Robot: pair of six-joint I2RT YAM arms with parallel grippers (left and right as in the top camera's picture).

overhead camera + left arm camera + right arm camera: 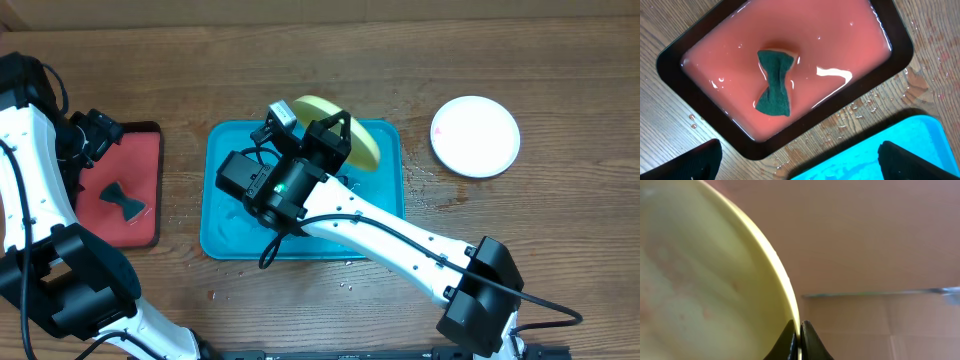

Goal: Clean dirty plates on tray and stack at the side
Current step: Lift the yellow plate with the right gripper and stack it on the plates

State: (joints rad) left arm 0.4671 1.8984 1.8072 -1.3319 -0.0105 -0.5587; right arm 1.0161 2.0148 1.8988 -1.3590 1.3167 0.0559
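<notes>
My right gripper (335, 130) is shut on the rim of the yellow-green plate (365, 145) and holds it tilted above the far side of the turquoise tray (225, 228). In the right wrist view the fingers (800, 336) pinch the plate's edge (705, 280); faint reddish smears show on its face. The white plate (476, 136) lies flat on the table to the right of the tray. The light blue plate is not in view. My left gripper (100, 135) is open and empty above the red tray's far end; its fingers (800, 162) are spread wide.
A dark-rimmed red tray (150, 215) holding pinkish liquid stands left of the turquoise tray; a green bow-shaped sponge (775, 82) lies in it. Water drops dot the wood between the two trays (860, 107). My right arm crosses over the turquoise tray (905, 137).
</notes>
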